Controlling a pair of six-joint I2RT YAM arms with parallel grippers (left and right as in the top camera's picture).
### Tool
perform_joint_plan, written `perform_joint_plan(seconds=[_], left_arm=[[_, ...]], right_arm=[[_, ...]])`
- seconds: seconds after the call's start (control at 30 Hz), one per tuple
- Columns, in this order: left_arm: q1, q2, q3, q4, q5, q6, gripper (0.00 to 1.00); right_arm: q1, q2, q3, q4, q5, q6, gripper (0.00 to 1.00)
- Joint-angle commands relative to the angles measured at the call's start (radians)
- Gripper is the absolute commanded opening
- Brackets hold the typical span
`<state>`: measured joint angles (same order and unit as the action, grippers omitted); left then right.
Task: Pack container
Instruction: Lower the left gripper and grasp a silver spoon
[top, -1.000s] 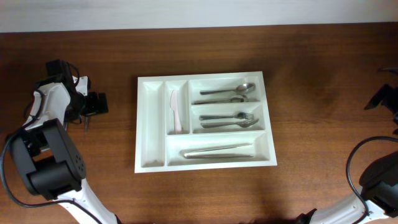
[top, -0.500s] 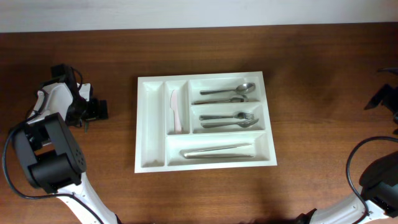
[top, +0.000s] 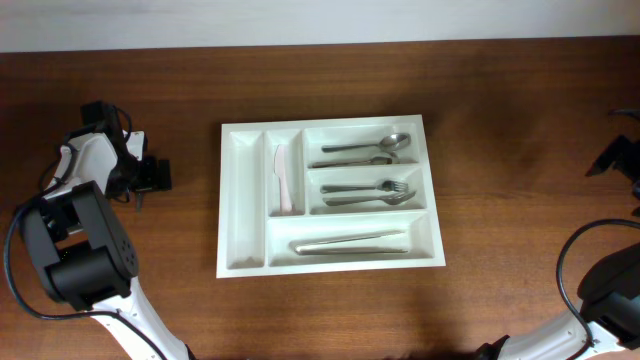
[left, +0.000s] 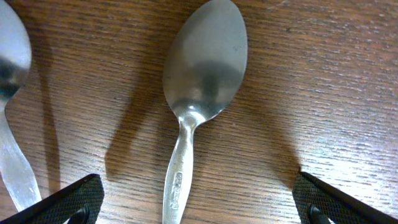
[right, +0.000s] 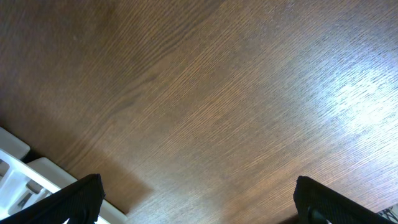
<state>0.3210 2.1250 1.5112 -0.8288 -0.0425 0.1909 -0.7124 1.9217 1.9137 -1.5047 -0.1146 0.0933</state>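
Now left arm (top: 95, 165), barely shifted, has settled at 9 o'clock of the container (top: 243, 210) at worktop (top: 500, 150) centre, left jaws wide open astride a loose spoon (left: 202, 81), likely next pickup; right jaws open, empty.

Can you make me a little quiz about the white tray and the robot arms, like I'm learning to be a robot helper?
1. True or false: the leftmost narrow compartment of the container is empty.
2. What lies in its middle wide compartment? A) forks B) chopsticks C) a cup
3. In the left wrist view, what lies on the table between the open left jaws?
Key: 1 true; 2 A; 3 a metal spoon.
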Motion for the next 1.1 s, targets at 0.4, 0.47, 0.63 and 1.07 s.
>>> perform_joint_plan(seconds=[0.4,0.47,0.63,1.07], left_arm=[[0.001,0.019,0.013,-0.006,-0.002,0.064,0.99],[0.001,0.019,0.013,-0.010,0.005,0.064,0.99],[0.001,0.020,0.013,-0.016,0.048,0.061,0.99],[0.006,0.026,0.012,-0.012,0.066,0.038,0.99]], right_arm=[[0.005,0.005,-0.003,0.002,-0.006,-0.008,0.99],[0.005,0.005,-0.003,0.002,-0.006,-0.008,0.99],[0.005,0.005,-0.003,0.002,-0.006,-0.008,0.99],[0.005,0.005,-0.003,0.002,-0.006,-0.008,0.99]])
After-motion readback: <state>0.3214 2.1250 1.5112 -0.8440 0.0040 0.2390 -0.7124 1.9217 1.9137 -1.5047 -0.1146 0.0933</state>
